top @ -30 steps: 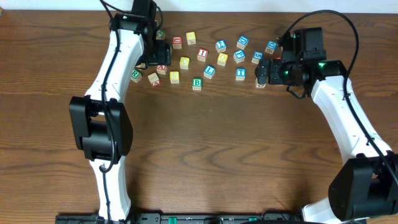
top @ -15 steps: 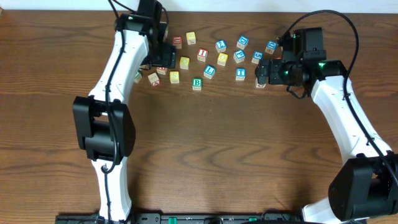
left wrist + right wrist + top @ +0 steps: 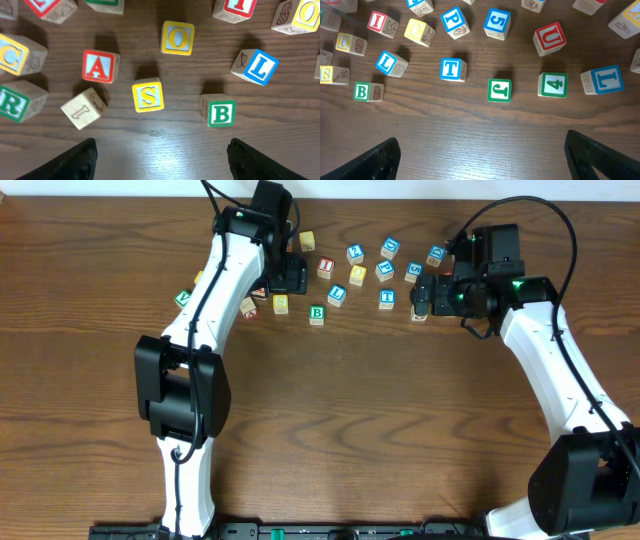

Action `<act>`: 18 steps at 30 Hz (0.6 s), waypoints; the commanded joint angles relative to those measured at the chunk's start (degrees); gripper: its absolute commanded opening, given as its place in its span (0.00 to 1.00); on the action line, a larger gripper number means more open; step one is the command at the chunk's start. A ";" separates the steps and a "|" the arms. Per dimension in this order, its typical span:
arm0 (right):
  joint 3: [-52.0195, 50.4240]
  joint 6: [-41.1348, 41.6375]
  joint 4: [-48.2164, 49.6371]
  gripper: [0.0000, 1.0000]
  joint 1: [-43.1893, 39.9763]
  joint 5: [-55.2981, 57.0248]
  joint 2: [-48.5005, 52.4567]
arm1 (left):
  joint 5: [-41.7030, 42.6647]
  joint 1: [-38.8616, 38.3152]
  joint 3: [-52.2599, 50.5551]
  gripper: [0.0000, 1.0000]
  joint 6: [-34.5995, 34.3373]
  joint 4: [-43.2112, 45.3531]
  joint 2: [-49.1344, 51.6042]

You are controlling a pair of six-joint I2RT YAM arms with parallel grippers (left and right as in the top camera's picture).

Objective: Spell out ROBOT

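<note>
Left arm (image 3: 228, 265) shifted rightward. Both jaws stand apart, empty. Centre left jaws around O block (image 3: 177, 37), straight ahead between them, before descending.

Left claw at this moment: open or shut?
Open. The left claw shows its fingers far apart at the wrist view's lower corners, nothing gripped between them.

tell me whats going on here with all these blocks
Two robot arms are meant to spell ROBOT from letter blocks scattered on the table. The left gripper hangs open over the yellow S block, with the green R, yellow O and green B nearby. The right gripper hangs open over the green J block, the blue T near it. Neither holds anything, and no letters are lined up yet.
</note>
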 commanded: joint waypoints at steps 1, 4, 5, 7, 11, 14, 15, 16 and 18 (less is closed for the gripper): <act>1.11 0.39 -0.07 0.99 0.57 0.13 0.48 | 0.15 -1.25 0.92 0.82 -4.26 -0.79 -1.53; 1.11 0.39 -0.07 0.99 0.57 0.13 0.48 | 0.13 -2.16 0.74 0.82 -5.68 -1.25 -1.53; 1.11 0.39 -0.07 0.99 0.57 0.13 0.48 | 0.13 -2.51 0.55 0.82 -5.97 -1.29 -1.53; 1.11 0.39 -0.07 0.99 0.57 0.13 0.50 | 0.11 -3.10 0.04 0.82 -6.10 -1.31 -1.53; 1.11 0.39 -0.07 0.99 0.57 0.13 0.50 | 0.11 -3.61 -0.61 0.82 -6.27 -1.36 -1.46; 1.11 0.39 -0.04 0.99 0.57 0.13 0.50 | 0.13 -3.61 -0.96 0.82 -6.91 -1.36 -1.46; 1.11 0.39 -0.07 0.99 0.57 0.11 0.50 | 0.13 -3.61 -0.98 0.82 -6.91 -1.36 -1.40; 1.11 0.39 -0.07 0.99 0.57 0.13 0.50 | 0.13 -3.69 -0.98 0.81 -6.93 -1.36 -1.33; 1.11 0.39 -0.07 0.99 0.57 0.13 0.50 | 0.13 -3.98 -1.01 0.80 -6.93 -1.31 -1.20</act>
